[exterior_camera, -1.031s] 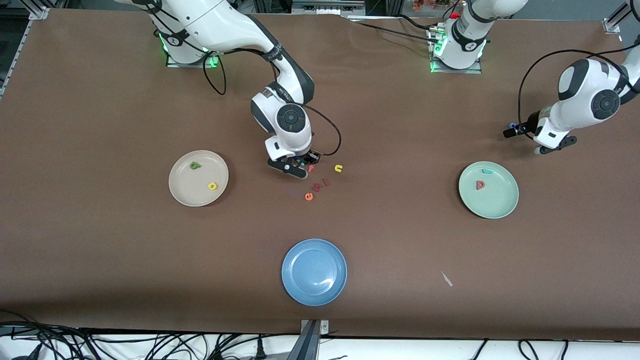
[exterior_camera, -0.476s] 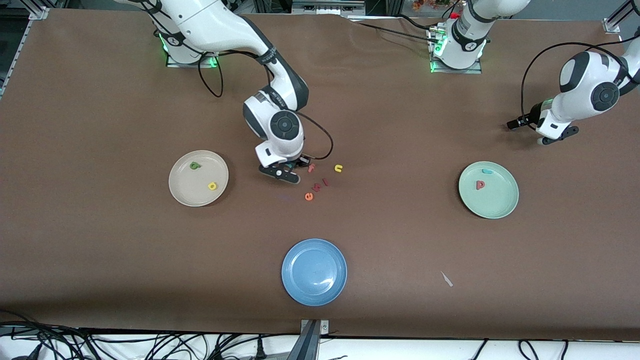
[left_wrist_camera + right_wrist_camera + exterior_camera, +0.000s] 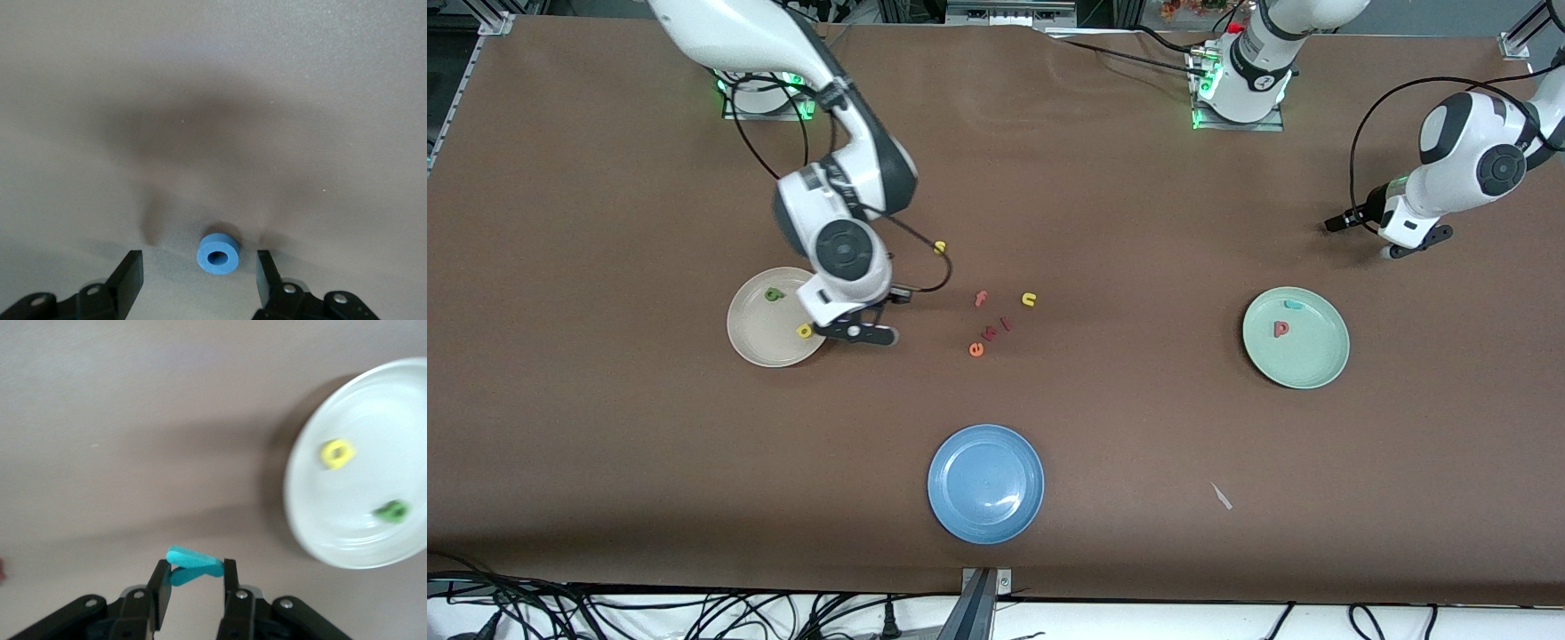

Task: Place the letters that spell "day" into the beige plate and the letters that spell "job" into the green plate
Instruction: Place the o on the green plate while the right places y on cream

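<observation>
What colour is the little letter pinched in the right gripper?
Teal: the teal "y" sits between the right gripper fingers, clearest in the right wrist view.

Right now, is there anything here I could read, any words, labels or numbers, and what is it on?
No printed words, labels or numbers; only toy letters.
"f": pink letter on the table.
"u": yellow letter beside it.
"e": orange letter, nearer the camera.
"o": blue ring on the table.
Letters in the beige plate and green plate: too small to read.
</observation>
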Tool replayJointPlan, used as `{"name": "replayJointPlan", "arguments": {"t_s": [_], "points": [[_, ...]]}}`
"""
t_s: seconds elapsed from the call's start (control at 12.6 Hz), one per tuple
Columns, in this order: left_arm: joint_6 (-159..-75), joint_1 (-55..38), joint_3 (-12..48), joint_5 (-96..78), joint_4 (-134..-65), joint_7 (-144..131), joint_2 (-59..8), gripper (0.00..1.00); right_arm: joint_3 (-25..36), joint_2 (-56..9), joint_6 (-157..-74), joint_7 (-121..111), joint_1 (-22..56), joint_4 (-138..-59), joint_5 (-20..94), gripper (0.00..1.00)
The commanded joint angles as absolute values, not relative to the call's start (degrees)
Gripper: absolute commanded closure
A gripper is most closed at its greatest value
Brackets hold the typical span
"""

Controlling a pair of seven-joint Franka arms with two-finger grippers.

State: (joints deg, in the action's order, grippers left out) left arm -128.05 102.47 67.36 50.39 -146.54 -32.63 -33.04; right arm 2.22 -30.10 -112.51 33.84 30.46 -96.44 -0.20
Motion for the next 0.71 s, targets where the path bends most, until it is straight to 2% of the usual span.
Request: {"name": "replayJointPlan", "arguments": {"t_s": [0.0, 0.16, 0.4, 0.48, 0.56, 0.63], "points": [[-128.7, 102.7, 66.5, 52.0, -146.9, -34.1, -34.5, 0.32, 4.8, -27.0, -108.3, 23.6, 28.2, -97.2, 1.1, 0.84], [-128.7, 102.7, 66.4, 52.1, -146.9, -34.1, -35.1, 0.35, 8.5, -26.4, -106.4, 16.0, 28.2, -97.2, 1.1, 0.84], [-129.5, 102.5, 66.4, 52.1, -146.8, -34.1, -35.2, 0.47, 12.1, -26.3, -106.4, 9.7, 28.2, -98.4, 1.5, 0.81], [-129.6, 102.4, 66.2, 52.1, -146.8, -34.1, -35.2, 0.54, 12.1, -26.3, -106.4, 9.7, 28.2, -98.7, 1.6, 0.69], [-129.6, 102.2, 65.7, 52.1, -146.8, -34.1, -35.2, 0.63, 12.3, -26.3, -106.6, 9.7, 28.2, -99.3, 2.4, 0.44], [-129.6, 102.0, 65.5, 52.6, -146.8, -34.1, -35.2, 0.71, 13.3, -26.4, -107.0, 9.6, 28.1, -100.1, 4.1, 0.24]]}}
